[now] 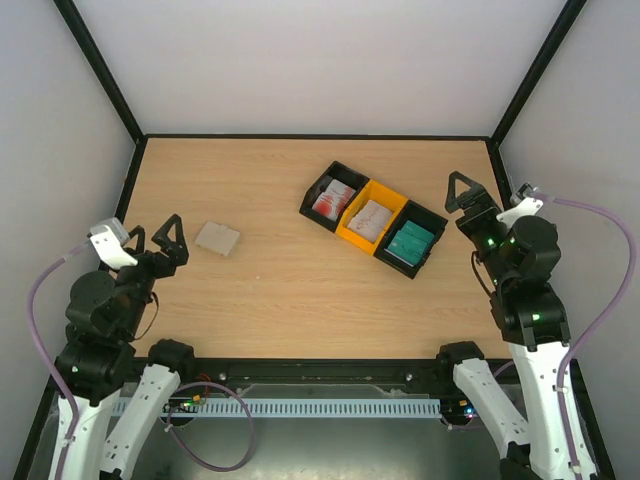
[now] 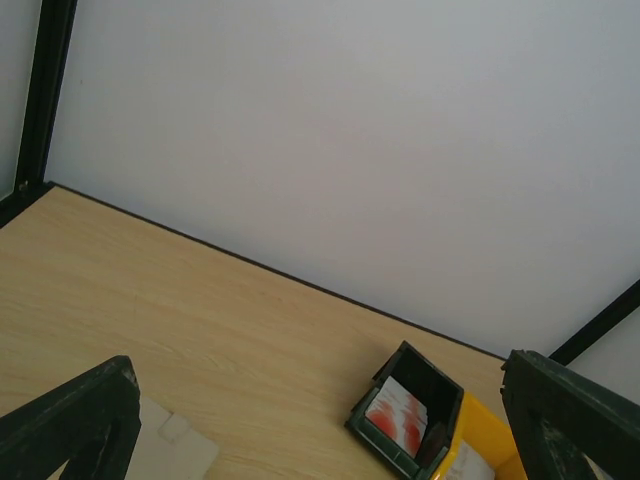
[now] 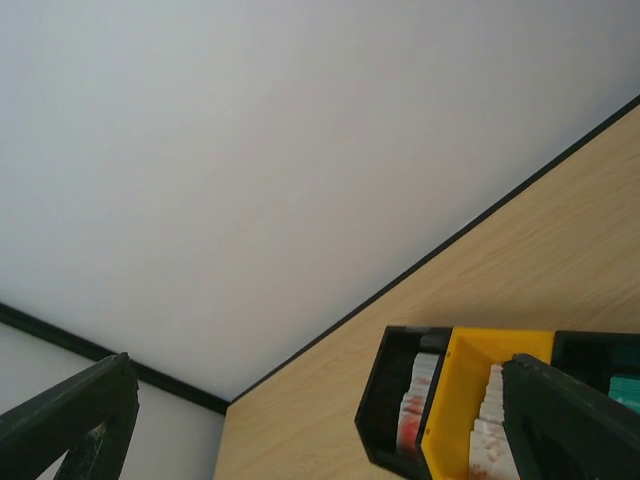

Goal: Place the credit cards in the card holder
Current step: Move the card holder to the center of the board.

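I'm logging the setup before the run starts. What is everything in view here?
card holder: one, beige-tan, on the table left of centre
white and red cards: one stack, count unclear, in the left black bin
beige cards: one stack, count unclear, in the orange bin
teal cards: one stack, count unclear, in the right black bin
left black bin: one, black, far end of the diagonal row
orange bin: one, orange, middle of the row
right black bin: one, black, near end
table: one, light wood
left end effector: one, black, open, near the card holder
right end effector: one, black, open, beside the bins
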